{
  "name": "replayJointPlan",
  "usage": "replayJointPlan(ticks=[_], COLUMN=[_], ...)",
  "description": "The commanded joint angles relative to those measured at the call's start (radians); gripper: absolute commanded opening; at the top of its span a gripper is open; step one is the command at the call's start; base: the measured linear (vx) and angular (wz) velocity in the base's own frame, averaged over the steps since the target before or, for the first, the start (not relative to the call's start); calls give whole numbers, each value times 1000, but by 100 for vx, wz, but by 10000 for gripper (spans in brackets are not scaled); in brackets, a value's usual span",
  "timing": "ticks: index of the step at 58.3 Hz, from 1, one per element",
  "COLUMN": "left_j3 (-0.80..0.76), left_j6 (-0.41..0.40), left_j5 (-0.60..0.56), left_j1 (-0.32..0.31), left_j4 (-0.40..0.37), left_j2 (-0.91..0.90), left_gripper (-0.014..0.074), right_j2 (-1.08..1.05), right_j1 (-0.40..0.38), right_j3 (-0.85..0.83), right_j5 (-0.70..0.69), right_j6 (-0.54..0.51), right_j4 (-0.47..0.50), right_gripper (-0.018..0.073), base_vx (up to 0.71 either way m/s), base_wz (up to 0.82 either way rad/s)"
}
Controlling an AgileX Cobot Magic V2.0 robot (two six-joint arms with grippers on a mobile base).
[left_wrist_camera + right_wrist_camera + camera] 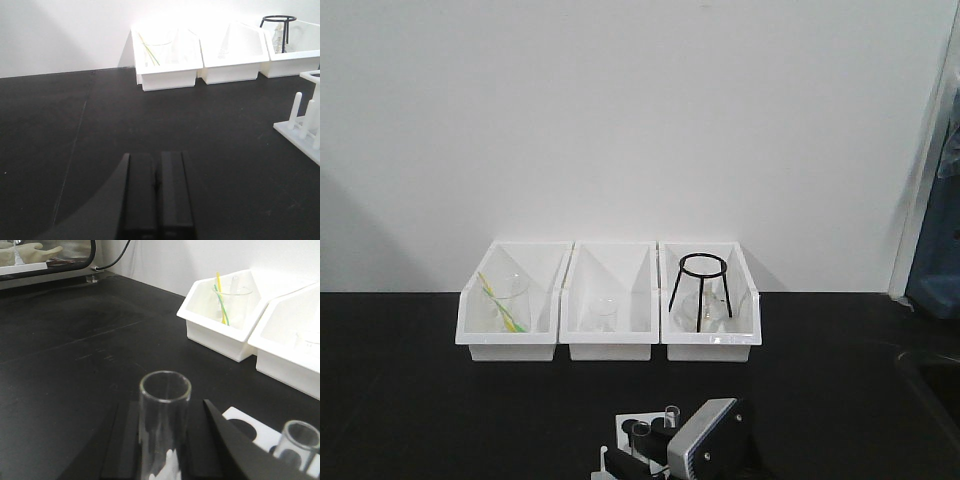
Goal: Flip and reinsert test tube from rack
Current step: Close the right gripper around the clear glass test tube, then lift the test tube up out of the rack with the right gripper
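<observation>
Clear test tube (pixel 164 435) upright, mouth up, between jaws of right gripper (pixel 167 407). Jaws narrow, close on either side; whether they actually clamp it cannot be told. White rack (pixel 246 423) just beside, on black worktop (pixel 75 365); second tube (pixel 298 442) stands in it. Jaws of left gripper (pixel 159 162) pressed together, low over worktop, rack off to its right. Three white bins (pixel 610 345) in row against wall (pixel 620 120).

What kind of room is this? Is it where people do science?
Most likely a science lab bench. There is a clear glass test tube, a black metal tripod stand, and a clear glass beaker sitting inside a white plastic bin.
</observation>
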Motion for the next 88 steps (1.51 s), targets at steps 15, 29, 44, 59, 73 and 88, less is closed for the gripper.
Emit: replayJointPlan(ticks=[15, 29, 44, 59, 73, 88], left_j3=[-4, -4, -4, -4, -4, -4], left_j6=[-9, -9, -9, -9, -9, -9], left_j5=[-81, -81, -81, -81, -81, -81], left_j1=[0, 0, 0, 0, 0, 0], left_j4=[-2, -2, -2, -2, -2, -2], left_j2=[-8, -8, -8, -8, -8, -8], left_gripper=[-6, -6, -6, -6, -6, -6], right_j2=[-136, -408, -519, -519, -519, -495], right_j1=[0, 0, 0, 0, -12, -18], right_j3=[-30, -190, -385, -385, -417, -310], right_j5=[-73, 315, 729, 826, 870, 619], right_j6=[26, 138, -174, -512, 282, 348], right_j4=[2, 4, -384, -853, -154, -81], right_gripper=[-15, -13, -13, -9, -7, -7], base_vx=[0, 0, 0, 0, 0, 0], base_wz=[0, 0, 0, 0, 0, 0])
